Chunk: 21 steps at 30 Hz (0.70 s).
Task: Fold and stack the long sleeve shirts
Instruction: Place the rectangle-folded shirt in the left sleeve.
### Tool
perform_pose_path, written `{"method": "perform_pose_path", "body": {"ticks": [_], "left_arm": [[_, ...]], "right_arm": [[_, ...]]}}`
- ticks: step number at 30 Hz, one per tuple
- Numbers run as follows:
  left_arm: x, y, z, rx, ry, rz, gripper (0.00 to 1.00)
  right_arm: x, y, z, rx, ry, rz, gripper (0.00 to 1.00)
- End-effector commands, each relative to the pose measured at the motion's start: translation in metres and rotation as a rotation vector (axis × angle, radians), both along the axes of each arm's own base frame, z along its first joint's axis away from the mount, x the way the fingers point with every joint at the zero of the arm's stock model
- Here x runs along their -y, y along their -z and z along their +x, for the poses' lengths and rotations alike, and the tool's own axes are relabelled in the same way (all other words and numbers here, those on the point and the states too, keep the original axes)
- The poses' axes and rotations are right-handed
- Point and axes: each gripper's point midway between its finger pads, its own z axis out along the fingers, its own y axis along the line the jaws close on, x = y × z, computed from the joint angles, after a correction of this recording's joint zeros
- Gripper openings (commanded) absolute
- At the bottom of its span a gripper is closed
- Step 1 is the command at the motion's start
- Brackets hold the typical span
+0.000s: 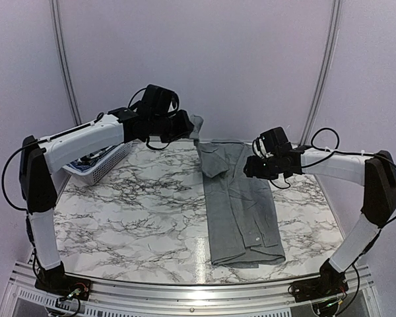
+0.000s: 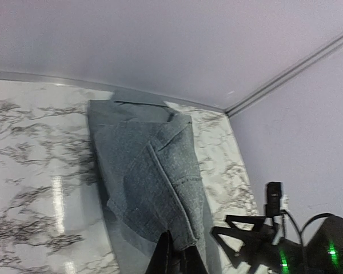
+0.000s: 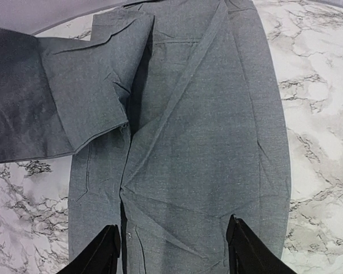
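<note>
The left tool [image 2: 172,252] is pinched tight on a fold of the grey shirt [image 1: 241,211], holding that upper corner lifted off the worktop [image 1: 132,218] near the back wall. The right tool [image 3: 174,251] hangs over the middle of the shirt with its jaws spread wide and nothing between them; cloth lies under both fingers. The shirt lies as a long narrow strip from the far edge towards the near edge, right of centre, its hem close to the near rim. To its left is a broad stretch of bare marble. To its right only a narrow band remains before the side wall. A white basket [image 1: 102,168] sits at the far left corner.
</note>
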Motion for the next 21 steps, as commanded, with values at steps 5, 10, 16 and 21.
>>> {"method": "perform_pose_path", "body": {"ticks": [5, 10, 16, 21], "left_arm": [[0.097, -0.076, -0.006, 0.037, -0.011, -0.389, 0.00], [0.105, -0.079, 0.015, 0.076, -0.124, -0.499, 0.00], [0.092, -0.031, 0.013, -0.011, -0.240, -0.480, 0.00], [0.073, 0.038, -0.021, -0.149, -0.302, -0.403, 0.00]], "right_arm": [[0.050, -0.010, 0.005, 0.013, 0.122, -0.010, 0.60], [0.072, -0.021, 0.000, 0.029, 0.151, 0.006, 0.60], [0.073, -0.023, -0.007, 0.028, 0.137, 0.002, 0.60], [0.072, -0.022, -0.014, 0.020, 0.122, 0.014, 0.60]]}}
